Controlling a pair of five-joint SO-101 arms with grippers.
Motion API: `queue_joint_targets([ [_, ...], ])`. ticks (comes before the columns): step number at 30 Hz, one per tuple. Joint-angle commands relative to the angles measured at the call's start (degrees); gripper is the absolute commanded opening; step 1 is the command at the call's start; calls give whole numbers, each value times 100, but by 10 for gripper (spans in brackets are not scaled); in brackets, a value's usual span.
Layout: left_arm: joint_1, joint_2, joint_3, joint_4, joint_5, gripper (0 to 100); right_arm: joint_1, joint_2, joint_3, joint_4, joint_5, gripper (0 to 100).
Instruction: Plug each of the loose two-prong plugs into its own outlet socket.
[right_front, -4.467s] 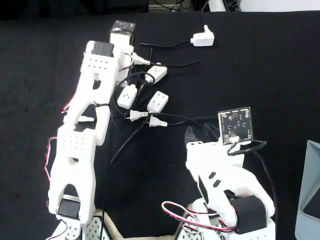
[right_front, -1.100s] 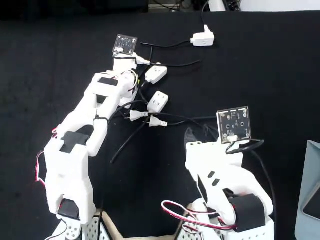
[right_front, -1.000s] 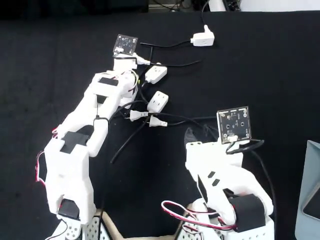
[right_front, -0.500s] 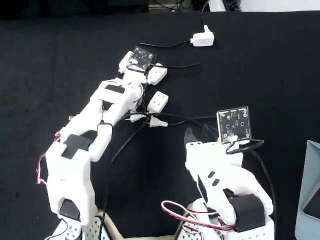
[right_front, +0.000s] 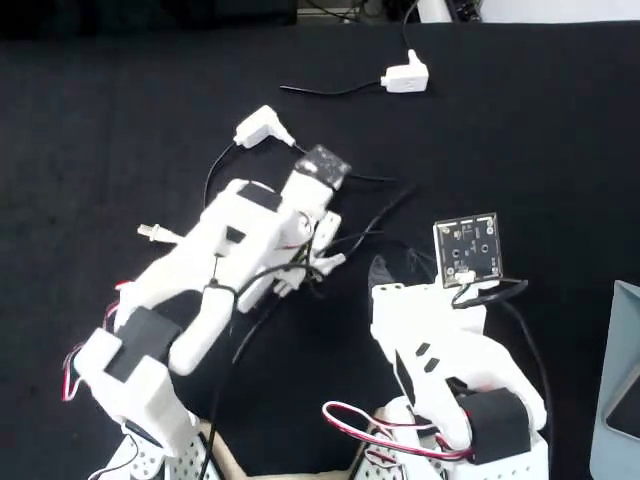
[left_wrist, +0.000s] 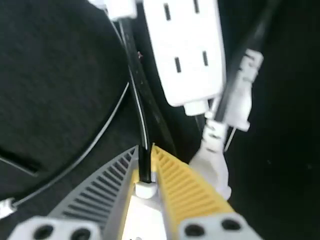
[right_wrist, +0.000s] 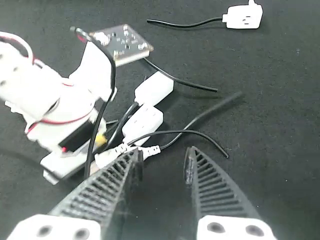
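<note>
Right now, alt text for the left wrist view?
The left gripper is shut on a black cord at its white end. Beyond it, a white outlet block lies on the black cloth, a loose white plug beside it.

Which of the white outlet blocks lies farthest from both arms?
The outlet block by the table's far edge, its cord lying free; the others lie close to the left arm.

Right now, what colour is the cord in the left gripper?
Black cord; left wrist view shows it best.

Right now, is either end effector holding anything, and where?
Left end effector: shut on a black cord, beside its white end piece. Right end effector: open, empty.
</note>
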Motion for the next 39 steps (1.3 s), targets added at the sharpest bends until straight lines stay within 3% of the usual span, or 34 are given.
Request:
queue_joint_targets([
  [1,163,-756,374,62,-26,28,70,13,-13,-70,-35,142],
  [13,101,-3244,2193,62,-35,29,70,13,-13,-70,-35,142],
  [21,-259,-4809,2782,62,-35,31,70,13,-22,-88,-44,145],
  [25,-620,-5292,2932,62,35,156,70,13,-22,-105,-44,145],
  [29,-848,-5574,3037,62,668,320,70,13,-22,-105,-35,145],
  [35,-901,-5662,3029,53,721,328,70,13,-22,-105,-35,145],
  [39,-1349,-5670,2976,53,721,328,70,22,-13,-97,-35,143],
])
